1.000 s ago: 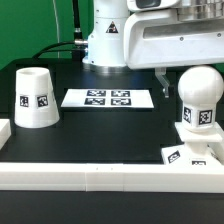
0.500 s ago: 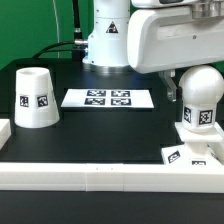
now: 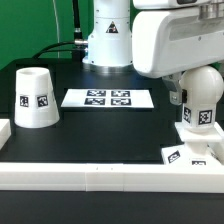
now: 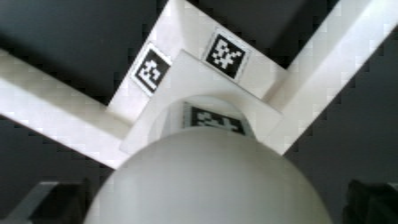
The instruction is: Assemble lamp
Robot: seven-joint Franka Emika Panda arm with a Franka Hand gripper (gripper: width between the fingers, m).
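Observation:
The round-topped white bulb (image 3: 204,97) stands upright on the low square base (image 3: 190,150) at the exterior view's right, near the front rail. My gripper (image 3: 198,86) is lowered over the bulb's top, with one dark finger (image 3: 176,90) showing beside it. In the wrist view the bulb (image 4: 210,172) fills the space between my two dark fingers (image 4: 54,203), with a small gap on each side, so the jaws are open around it and not touching. The tagged base (image 4: 187,60) shows beyond it. The tapered shade (image 3: 33,97) stands apart at the exterior view's left.
The marker board (image 3: 108,99) lies flat in the middle, in front of the robot's pedestal (image 3: 106,40). A long white rail (image 3: 110,176) runs along the front edge, and another rail piece (image 3: 4,131) sits at the left.
My hand has turned in place, and it now covers the top of the bulb. The bulb, base and shade have not moved.

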